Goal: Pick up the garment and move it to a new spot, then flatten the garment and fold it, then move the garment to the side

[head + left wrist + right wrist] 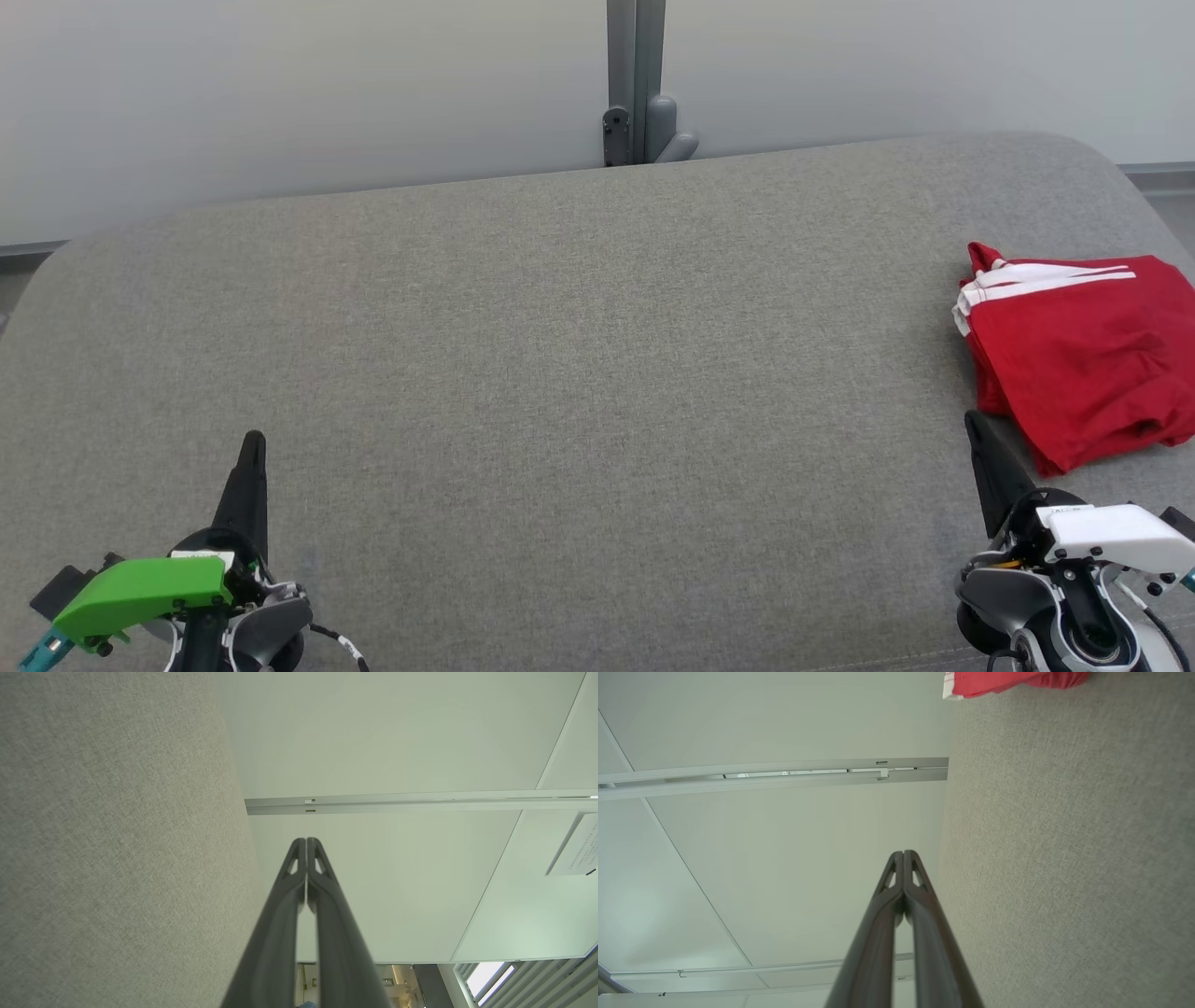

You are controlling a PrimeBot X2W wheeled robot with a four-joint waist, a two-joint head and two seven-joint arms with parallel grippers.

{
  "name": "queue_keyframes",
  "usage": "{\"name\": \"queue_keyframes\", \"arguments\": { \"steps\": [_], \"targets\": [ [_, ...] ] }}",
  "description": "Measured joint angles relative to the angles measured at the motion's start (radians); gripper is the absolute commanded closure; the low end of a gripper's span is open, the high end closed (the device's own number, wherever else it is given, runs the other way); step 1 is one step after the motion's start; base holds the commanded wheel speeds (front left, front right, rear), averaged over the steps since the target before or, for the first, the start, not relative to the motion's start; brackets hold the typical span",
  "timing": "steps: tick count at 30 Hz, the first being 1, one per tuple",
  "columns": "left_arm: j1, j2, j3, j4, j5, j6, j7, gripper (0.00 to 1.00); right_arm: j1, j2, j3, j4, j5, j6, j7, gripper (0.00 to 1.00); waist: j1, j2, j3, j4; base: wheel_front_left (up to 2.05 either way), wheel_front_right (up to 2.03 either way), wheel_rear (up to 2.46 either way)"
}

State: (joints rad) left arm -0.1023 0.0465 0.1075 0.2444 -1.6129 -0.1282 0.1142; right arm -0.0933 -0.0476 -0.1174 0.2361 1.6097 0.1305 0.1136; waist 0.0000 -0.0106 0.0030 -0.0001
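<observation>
The left fingers (252, 462) and right fingers (982, 446) are pressed tight together, holding nothing, low over the soft grey cloth worktop (597, 373). They seem to rest because the job looks done. The folded red garment with white stripes (1083, 364) lies just past the right fingers, at the worktop's right side, far from the left ones

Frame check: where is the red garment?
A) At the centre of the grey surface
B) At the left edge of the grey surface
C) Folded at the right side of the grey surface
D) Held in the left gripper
C: the red garment lies folded at the right side of the grey surface, close to the shut right gripper, which holds nothing.
</observation>
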Motion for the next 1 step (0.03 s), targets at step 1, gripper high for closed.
{"name": "queue_keyframes", "arguments": {
  "steps": [1],
  "targets": [
    [0.000, 0.000, 0.000, 0.000, 0.000, 0.000, 0.000, 1.00, 0.000, 0.000, 0.000, 0.000, 0.000, 0.000, 0.000, 1.00, 0.0000, 0.0000, 0.000, 0.000, 0.00, 0.00, 0.00]
  ]
}}
